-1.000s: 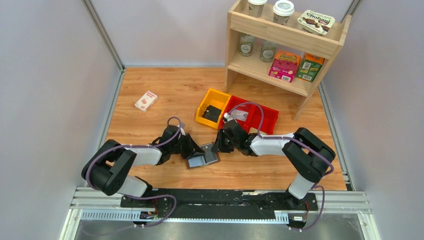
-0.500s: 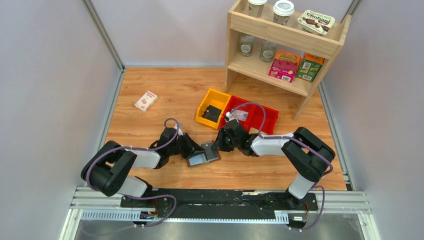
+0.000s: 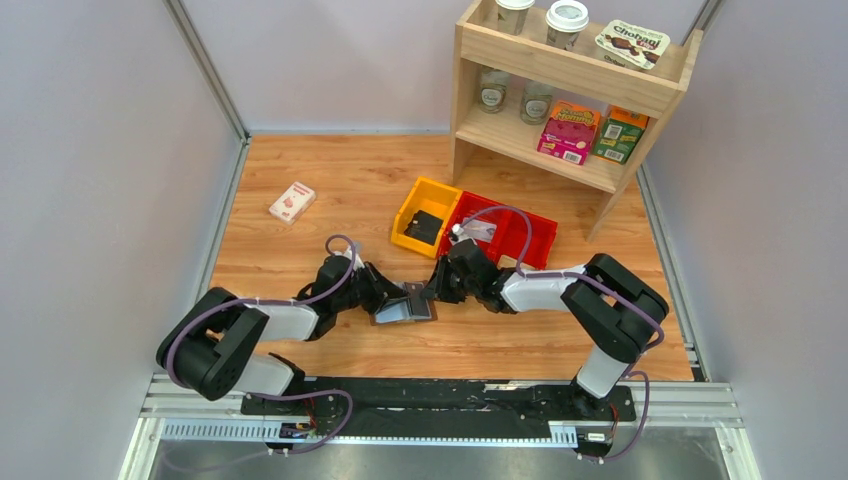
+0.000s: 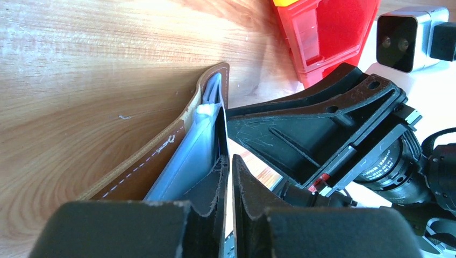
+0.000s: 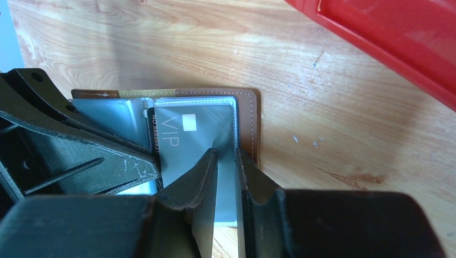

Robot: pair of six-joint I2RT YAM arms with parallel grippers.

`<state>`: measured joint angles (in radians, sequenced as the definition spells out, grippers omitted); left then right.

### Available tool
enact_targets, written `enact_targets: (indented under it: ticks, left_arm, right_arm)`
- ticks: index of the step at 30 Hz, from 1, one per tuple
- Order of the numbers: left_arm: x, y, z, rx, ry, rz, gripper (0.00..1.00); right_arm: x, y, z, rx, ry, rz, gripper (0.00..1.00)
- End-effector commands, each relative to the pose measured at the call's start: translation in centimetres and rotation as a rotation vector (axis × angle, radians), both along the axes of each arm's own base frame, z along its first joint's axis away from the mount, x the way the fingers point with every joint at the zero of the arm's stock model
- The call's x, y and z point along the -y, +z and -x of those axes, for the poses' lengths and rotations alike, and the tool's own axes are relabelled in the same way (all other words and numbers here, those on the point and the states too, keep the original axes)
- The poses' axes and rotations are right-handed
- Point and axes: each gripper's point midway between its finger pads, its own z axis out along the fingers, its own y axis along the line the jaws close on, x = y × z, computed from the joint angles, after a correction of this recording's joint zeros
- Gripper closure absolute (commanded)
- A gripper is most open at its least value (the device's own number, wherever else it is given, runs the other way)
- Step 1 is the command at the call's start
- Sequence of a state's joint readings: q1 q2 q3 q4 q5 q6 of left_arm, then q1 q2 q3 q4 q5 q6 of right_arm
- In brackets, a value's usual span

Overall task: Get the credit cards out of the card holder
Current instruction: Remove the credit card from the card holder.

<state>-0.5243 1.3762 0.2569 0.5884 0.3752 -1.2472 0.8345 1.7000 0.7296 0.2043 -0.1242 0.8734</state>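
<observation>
Toward the near edge of the bench, about midway between its left and right edges, I see from above the card holder (image 3: 405,308) lying open on the wood. The left gripper (image 3: 388,297) is at its left side and the right gripper (image 3: 432,293) at its right, both low over it. On the left wrist camera my fingers are drawn almost together with only a sliver of light between them, hard against a raised grey-blue panel (image 4: 183,161); whether they actually pinch it I cannot tell. On the right wrist camera the fingers are also narrow, their tips over the right edge of a grey card (image 5: 183,142) marked VIP that sits in the holder's clear right-hand pocket; a firm grip on it I cannot confirm. By my reckoning the opening is done, but no card lies out on the bench, so the extraction itself remains.
</observation>
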Motion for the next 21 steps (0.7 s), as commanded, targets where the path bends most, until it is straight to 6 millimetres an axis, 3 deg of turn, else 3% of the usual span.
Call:
enact_targets:
  ticks: [1, 5, 21]
  left_arm:
    - [1.8, 3.9, -1.8, 0.147, -0.024, 0.094, 0.9]
    - [1.5, 2.7, -1.3, 0.105, -0.027, 0.066, 1.0]
    - [-3.8, -0.4, 1.6, -0.056, 0.094, -0.185, 1.0]
  right_arm:
    - [1.3, -4.5, 5.1, -0.17, 0.09, 0.095, 0.81]
    - [1.7, -4.6, 5.2, -0.169, 0.081, 0.11, 0.81]
    - [3.8, -7.9, 5.1, -0.236, 0.02, 0.236, 0.85]
